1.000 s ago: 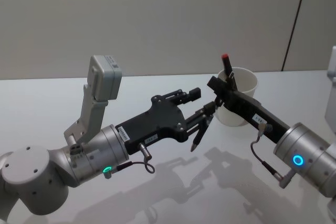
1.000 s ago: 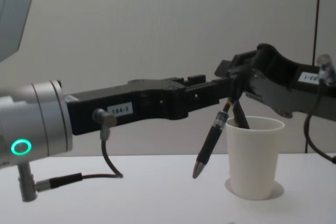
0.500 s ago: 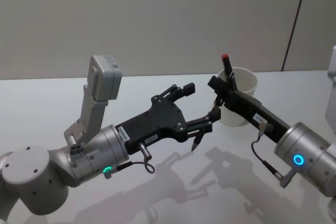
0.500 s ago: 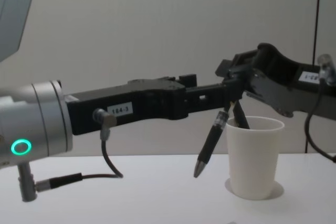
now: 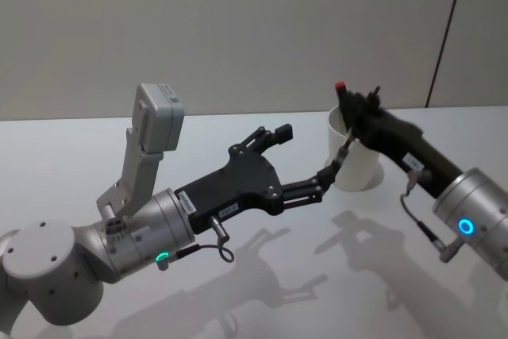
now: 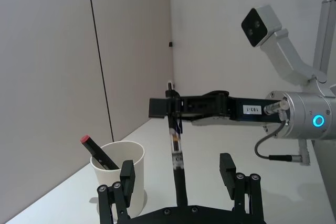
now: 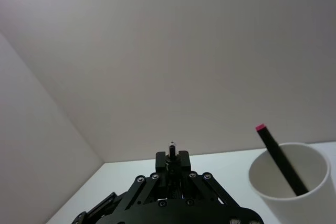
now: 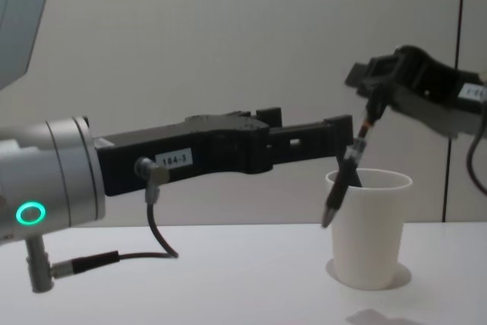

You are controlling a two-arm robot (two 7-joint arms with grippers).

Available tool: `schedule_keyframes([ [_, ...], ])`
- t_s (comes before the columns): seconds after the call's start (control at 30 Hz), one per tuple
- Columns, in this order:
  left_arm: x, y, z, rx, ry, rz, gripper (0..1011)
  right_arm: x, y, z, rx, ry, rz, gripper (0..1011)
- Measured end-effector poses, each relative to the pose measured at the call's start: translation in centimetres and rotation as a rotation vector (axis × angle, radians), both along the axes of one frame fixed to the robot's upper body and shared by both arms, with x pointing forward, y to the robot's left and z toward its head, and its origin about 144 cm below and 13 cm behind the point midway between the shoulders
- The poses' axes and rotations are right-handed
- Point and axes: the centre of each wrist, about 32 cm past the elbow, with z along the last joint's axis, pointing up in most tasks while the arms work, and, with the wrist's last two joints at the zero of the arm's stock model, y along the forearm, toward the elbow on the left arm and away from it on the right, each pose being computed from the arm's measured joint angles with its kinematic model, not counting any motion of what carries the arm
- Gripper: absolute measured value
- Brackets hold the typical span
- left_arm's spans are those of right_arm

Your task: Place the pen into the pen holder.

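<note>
A dark pen [image 8: 346,173] hangs tip down just left of the white pen holder [image 8: 373,234], with its tip below the rim. My right gripper [image 8: 374,100] is shut on the pen's top end, above the cup's left rim. The left gripper [image 6: 176,170] is open, its fingers [image 6: 126,174] on either side of the pen [image 6: 176,156] without touching it. In the head view the pen [image 5: 343,151] slants down from the right gripper [image 5: 353,117] past the pen holder [image 5: 361,168]. A second black pen with a red cap [image 6: 97,153] leans inside the pen holder [image 6: 118,174].
The white table [image 5: 238,291] carries the cup and the arms' shadows. A grey wall with a dark vertical seam [image 5: 444,33] stands behind. The left arm's camera mount [image 5: 155,121] rises above its wrist.
The left gripper has opened and let go of the pen. The right gripper has carried the pen up and to the right, toward the cup.
</note>
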Motion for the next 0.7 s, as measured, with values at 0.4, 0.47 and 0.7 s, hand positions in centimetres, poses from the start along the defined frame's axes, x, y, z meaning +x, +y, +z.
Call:
schedule_keyframes([
  [0.4,0.0,0.0,0.0,0.000,0.000,0.000,1001,1.1,-1.2,0.8,-0.128,-0.181,-0.111,130],
  [0.47,0.0,0.0,0.0,0.000,0.000,0.000,1001,1.2,-1.3,1.0,-0.143,-0.203,-0.123,130],
  [0.7,0.0,0.0,0.0,0.000,0.000,0.000,1001,2.0,-1.7,1.5,-0.218,-0.310,-0.177,130],
])
